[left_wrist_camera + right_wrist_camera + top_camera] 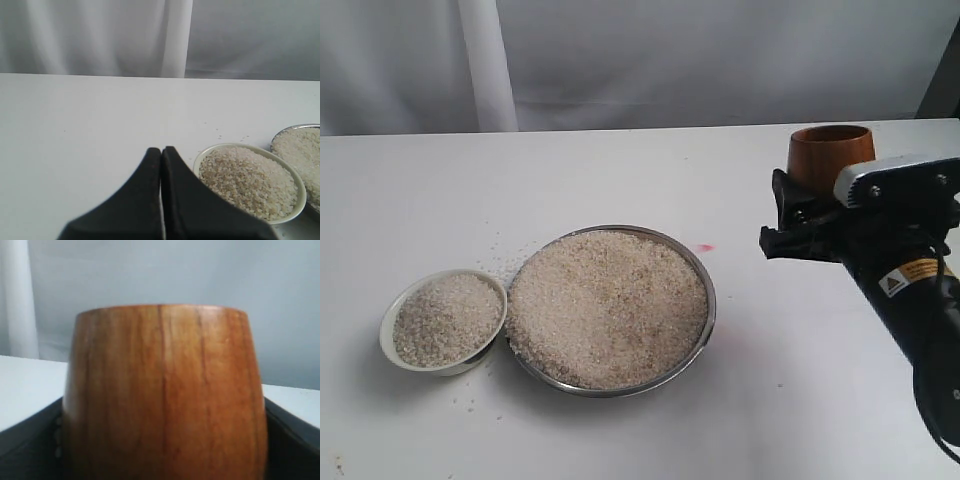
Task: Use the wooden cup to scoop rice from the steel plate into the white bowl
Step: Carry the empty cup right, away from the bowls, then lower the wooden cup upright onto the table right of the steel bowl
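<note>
The steel plate (711,300) sits mid-table, heaped with rice (605,305). Touching its left side is the white bowl (386,330), also full of rice. At the right, my right gripper (783,214) is closed around the wooden cup (830,155), which stands upright with its mouth up; its base is hidden. In the right wrist view the cup (162,390) fills the frame between the dark fingers (30,445). My left gripper (161,150) is shut and empty, held well above the table, off to the left of the white bowl (299,192), and does not show in the exterior view.
Loose grains (492,258) lie scattered on the white table behind and in front of the bowl. A small pink mark (705,247) shows right of the plate. A pale curtain (620,60) hangs behind the table's far edge. The plate's rim (295,127) shows in the left wrist view.
</note>
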`<state>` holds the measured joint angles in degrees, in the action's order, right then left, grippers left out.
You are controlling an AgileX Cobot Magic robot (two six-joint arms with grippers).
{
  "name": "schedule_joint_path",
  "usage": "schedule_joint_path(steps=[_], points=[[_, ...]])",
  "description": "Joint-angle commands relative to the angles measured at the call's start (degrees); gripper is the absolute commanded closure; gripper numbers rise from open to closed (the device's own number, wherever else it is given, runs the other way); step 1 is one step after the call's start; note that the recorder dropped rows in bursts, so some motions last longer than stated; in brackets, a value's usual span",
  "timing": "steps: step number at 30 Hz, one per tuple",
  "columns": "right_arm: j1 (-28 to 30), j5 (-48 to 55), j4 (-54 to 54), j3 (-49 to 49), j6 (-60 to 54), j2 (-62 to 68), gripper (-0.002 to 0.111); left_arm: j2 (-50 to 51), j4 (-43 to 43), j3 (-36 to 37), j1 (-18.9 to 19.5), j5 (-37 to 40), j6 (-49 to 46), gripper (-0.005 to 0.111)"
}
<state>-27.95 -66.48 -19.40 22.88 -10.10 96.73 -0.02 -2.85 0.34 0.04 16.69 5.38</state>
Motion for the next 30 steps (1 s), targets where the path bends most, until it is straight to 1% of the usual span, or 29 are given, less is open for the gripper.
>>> schedule_joint_path(steps=[1, 5, 8, 25, 30], points=[[0.07, -3.49, -0.93, -0.07, -0.01, 8.08, 0.108, 0.02, 0.33, -0.34, -0.3, -0.39, 0.14, 0.107], [0.07, -3.49, -1.62, 2.04, -0.01, 15.61, 0.108, 0.02, 0.33, -0.34, -0.3, -0.39, 0.14, 0.107], [0.07, -3.49, -1.14, 2.65, -0.01, 18.76, 0.108, 0.02, 0.33, -0.34, -0.3, -0.39, 0.14, 0.107], [-0.04, -3.43, -1.4, 2.54, -0.41, 19.68, 0.108, 0.02, 0.33, -0.34, -0.3, -0.39, 0.14, 0.107], [-0.04, 1.0, -1.4, 2.54, -2.19, 19.68, 0.108, 0.02, 0.33, -0.34, -0.3, -0.39, 0.14, 0.107]])
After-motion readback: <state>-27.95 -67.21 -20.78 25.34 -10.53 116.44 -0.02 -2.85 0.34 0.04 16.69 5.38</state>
